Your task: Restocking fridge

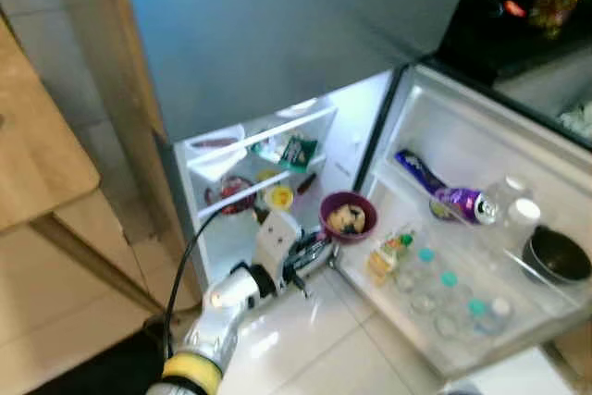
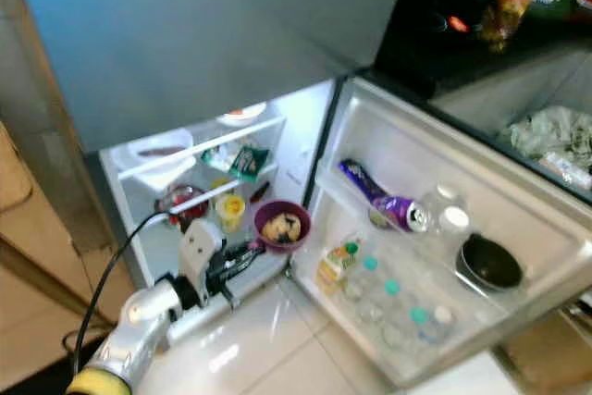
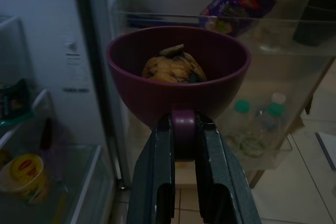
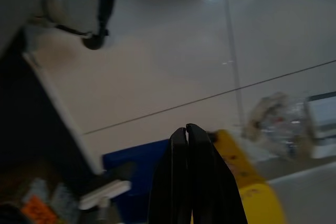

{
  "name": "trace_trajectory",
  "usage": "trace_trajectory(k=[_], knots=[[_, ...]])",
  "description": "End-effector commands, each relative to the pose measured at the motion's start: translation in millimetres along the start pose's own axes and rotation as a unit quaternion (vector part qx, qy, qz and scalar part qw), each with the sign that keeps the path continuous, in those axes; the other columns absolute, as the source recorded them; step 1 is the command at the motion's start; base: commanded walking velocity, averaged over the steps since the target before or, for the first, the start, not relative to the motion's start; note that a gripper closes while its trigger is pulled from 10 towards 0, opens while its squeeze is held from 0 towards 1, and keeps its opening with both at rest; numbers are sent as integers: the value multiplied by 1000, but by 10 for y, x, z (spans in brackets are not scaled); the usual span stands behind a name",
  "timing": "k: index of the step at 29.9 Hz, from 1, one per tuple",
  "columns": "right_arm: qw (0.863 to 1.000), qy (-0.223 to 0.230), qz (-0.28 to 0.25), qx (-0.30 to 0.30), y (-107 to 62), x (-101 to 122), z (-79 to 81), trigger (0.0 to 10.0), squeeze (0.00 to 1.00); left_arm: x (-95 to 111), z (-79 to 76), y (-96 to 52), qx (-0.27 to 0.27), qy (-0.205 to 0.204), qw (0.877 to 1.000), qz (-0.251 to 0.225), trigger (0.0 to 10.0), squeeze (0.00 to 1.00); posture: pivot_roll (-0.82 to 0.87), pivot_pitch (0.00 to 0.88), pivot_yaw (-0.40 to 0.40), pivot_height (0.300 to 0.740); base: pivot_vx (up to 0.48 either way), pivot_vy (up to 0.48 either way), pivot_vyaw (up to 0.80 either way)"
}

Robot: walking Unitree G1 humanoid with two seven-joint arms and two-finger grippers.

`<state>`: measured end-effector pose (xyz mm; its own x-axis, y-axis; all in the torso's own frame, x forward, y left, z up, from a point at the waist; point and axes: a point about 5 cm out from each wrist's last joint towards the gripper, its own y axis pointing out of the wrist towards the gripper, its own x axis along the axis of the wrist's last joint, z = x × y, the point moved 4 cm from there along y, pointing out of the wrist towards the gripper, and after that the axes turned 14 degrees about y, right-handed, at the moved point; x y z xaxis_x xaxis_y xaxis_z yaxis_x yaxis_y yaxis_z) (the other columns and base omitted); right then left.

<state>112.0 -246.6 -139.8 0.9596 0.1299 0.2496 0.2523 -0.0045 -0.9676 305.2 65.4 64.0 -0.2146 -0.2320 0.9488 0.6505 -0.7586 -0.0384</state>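
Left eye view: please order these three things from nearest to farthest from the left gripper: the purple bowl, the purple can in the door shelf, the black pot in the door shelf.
1. purple bowl: held by the left gripper at its handle, in front of the open fridge.
2. purple can: lying in the upper door shelf, further right.
3. black pot: at the door's far right end.

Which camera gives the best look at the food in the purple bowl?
The left wrist view: the purple bowl sits close up, held by its handle in the left gripper, with the brownish food visible inside. Both eye views show the bowl smaller and blurrier, food just a pale patch.
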Motion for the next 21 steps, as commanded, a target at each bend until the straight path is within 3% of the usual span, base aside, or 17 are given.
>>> trace_trajectory(k=[1,21], knots=[[1000,6,7,-7,-16,-63,-59,10000,0,81,-48,72,-7,7,1000,-19,10000,0,51,10,-68,740,0,0,-750],[1000,11,12,3,-3,-162,28,10000,0,116,-130,156,-20,1,999,-30,10000,0,46,0,-65,740,0,0,-749]])
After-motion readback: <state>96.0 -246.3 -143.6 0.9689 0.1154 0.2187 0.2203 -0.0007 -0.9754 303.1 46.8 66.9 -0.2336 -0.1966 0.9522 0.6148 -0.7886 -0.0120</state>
